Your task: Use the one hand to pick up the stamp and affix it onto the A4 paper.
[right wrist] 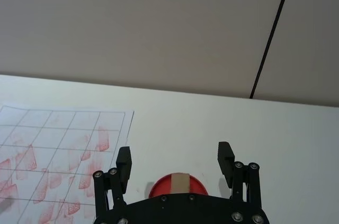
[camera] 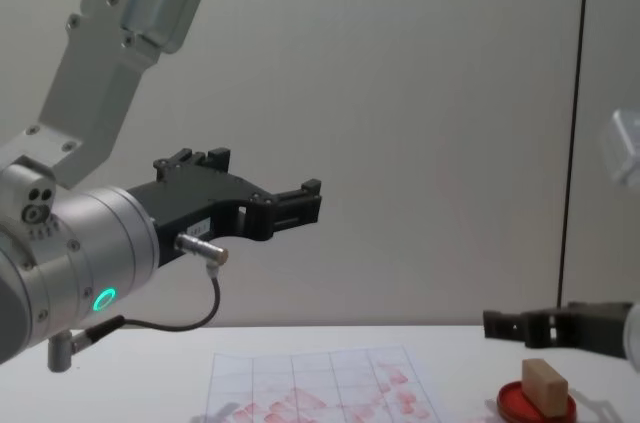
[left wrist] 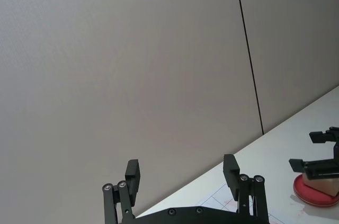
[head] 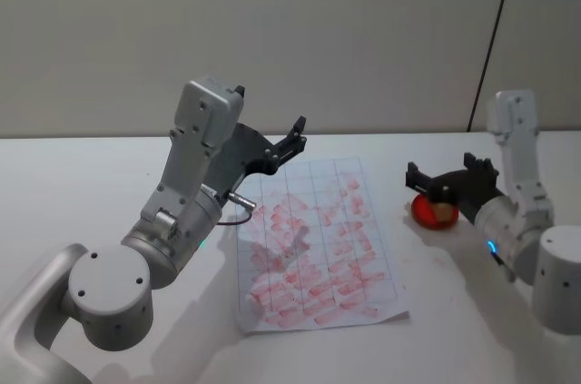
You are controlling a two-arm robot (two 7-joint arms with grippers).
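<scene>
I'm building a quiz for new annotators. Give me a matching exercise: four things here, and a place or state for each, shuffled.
Things:
1 stamp
2 A4 paper
3 left gripper
4 right gripper

States:
a flat, covered in red marks
b open, raised high
c resting on the ink pad
d open, low by the ink pad

Pairs: 1-c, 2-a, 3-b, 4-d

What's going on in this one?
The right gripper hovers with open fingers just over the stamp, which sits on the red ink pad to the right of the paper, not yet gripped. The paper lies flat on the table, covered in red stamp marks. The left gripper is parked, open, raised near the paper's left edge.
</scene>
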